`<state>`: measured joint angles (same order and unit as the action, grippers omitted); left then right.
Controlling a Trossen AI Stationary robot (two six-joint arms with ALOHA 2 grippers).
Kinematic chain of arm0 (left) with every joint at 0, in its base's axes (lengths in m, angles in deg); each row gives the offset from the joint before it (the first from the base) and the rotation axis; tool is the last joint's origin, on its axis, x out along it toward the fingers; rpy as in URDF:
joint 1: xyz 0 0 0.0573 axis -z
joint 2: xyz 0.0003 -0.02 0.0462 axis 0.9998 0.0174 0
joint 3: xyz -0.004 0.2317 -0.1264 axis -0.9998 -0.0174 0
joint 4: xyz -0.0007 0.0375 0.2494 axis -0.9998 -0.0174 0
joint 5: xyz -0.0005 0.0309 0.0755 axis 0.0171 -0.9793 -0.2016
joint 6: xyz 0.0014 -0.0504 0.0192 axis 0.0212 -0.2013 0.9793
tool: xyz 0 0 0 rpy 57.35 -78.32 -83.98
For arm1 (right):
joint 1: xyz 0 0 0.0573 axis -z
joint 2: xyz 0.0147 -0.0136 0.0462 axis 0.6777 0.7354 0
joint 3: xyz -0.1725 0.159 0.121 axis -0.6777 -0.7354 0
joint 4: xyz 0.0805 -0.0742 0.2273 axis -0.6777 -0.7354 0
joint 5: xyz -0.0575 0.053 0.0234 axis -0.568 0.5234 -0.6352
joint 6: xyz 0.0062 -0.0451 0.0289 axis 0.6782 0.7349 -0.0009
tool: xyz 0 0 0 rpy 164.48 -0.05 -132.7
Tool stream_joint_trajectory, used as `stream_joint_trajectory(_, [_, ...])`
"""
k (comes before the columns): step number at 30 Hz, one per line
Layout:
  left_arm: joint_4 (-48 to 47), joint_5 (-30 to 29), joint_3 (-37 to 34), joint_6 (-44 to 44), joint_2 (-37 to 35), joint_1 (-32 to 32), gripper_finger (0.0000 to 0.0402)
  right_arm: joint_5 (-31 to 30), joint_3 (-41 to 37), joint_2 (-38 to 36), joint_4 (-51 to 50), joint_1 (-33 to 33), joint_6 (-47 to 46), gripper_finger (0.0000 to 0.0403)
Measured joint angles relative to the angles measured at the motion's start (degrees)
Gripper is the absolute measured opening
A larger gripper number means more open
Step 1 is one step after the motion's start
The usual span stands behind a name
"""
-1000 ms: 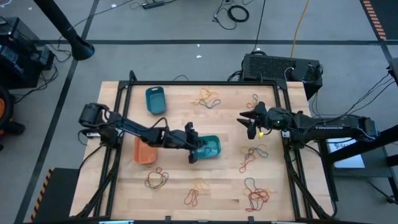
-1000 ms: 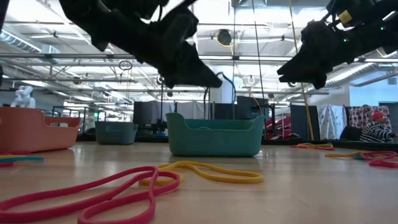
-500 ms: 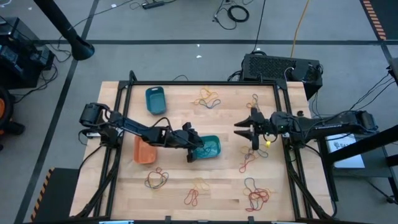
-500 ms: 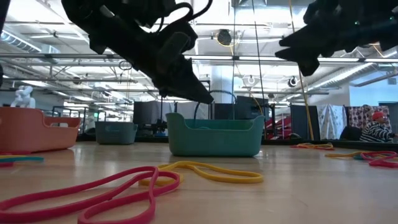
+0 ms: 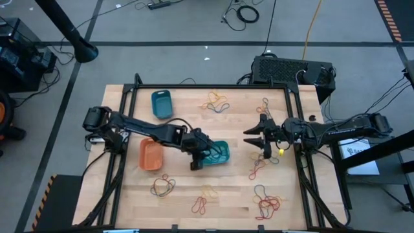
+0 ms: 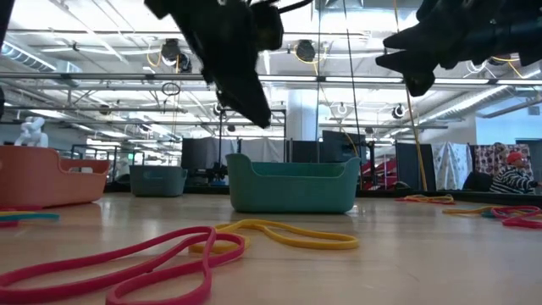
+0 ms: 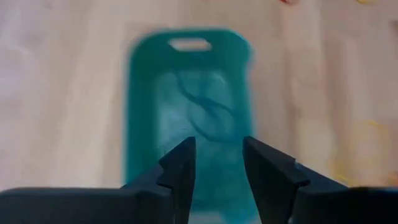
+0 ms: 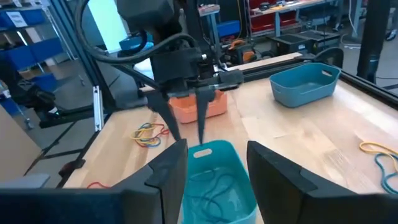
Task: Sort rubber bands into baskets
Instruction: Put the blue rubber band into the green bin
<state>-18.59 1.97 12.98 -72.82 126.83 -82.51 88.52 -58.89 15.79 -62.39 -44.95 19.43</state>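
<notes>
From table height the teal basket hides its contents from me; my left wrist view shows dark bands lying inside it (blurred there). My left gripper hangs over that basket's near end, fingers parted with nothing between them. My right gripper hovers off to the basket's right, jaws apart, also empty.
</notes>
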Motion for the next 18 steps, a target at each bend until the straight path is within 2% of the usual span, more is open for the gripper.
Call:
stream_joint_trajectory(4, [-9.03, 9.75, 3.31, -2.93, -0.03, 1.37, 0.0141, 0.00, 0.00, 0.00, 0.00, -1.10, -0.08, 0.0160])
stream_joint_trajectory(9, [-16.65, 15.86, 3.60, -6.63, -0.03, 5.65, 0.0141, 0.00, 0.00, 0.00, 0.80, -3.09, -0.17, 0.0160])
stream_joint_trajectory(13, [-18.12, 15.91, 2.64, -11.07, -0.02, 11.15, 0.0141, 0.01, 0.00, 0.00, 2.80, -4.81, 0.66, 0.0160])
stream_joint_trajectory(18, [-18.01, 8.79, 1.02, -18.78, 0.03, 18.29, 0.0141, 0.00, 0.00, 0.96, 4.46, -6.99, 1.51, 0.0160])
